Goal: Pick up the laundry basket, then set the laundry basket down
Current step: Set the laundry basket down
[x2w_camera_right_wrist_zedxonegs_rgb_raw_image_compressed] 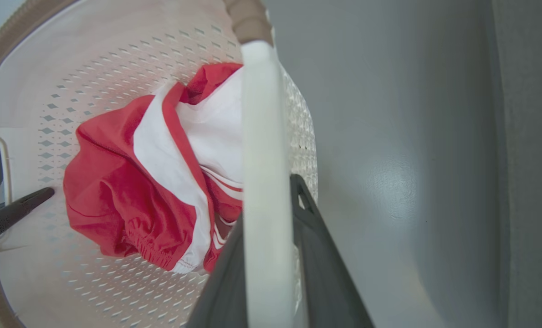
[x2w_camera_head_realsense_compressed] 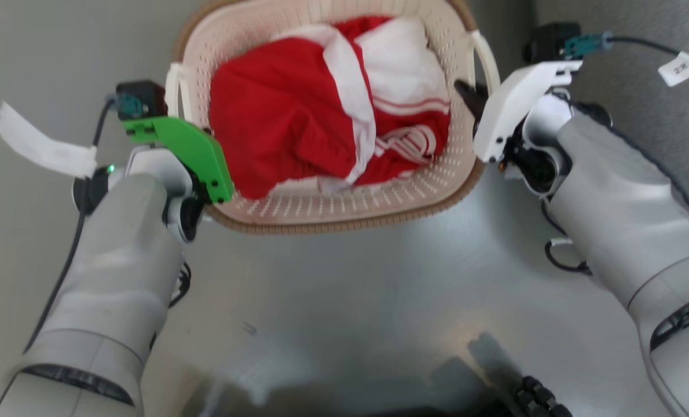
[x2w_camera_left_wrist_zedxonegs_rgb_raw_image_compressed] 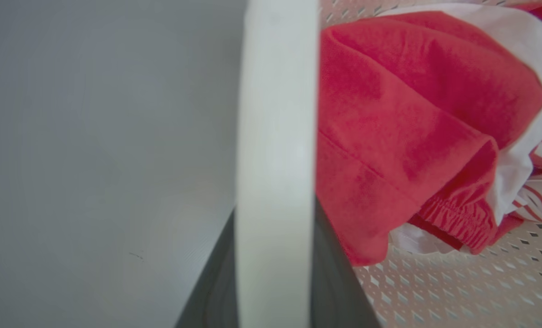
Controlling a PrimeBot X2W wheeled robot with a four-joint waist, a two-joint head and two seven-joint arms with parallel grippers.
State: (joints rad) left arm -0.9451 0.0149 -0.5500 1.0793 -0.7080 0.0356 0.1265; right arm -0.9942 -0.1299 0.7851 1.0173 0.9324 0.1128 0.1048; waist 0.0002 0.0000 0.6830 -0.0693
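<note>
The laundry basket (x2w_camera_head_realsense_compressed: pixel 333 208), filled with red-and-white clothing (x2w_camera_head_realsense_compressed: pixel 286 116), is between both arms. The left gripper (x2w_camera_left_wrist_zedxonegs_rgb_raw_image_compressed: pixel 275 207) is clamped on the left loop handle (x2w_camera_left_wrist_zedxonegs_rgb_raw_image_compressed: pixel 275 114), and the right gripper (x2w_camera_right_wrist_zedxonegs_rgb_raw_image_compressed: pixel 267 200) on the right loop handle (x2w_camera_right_wrist_zedxonegs_rgb_raw_image_compressed: pixel 264 114). Bare grey floor (x2w_camera_head_realsense_compressed: pixel 350 301) spreads past its near brown rim (x2w_camera_head_realsense_compressed: pixel 344 225).

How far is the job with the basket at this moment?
Done: each gripper has reached a side handle. In hand: the left gripper pinches the left handle, the right gripper the right handle of the basket, which holds red and white clothes. Whether it is off the floor yet, I cannot tell. Left: lifting, if not begun, then setting it down.
</note>
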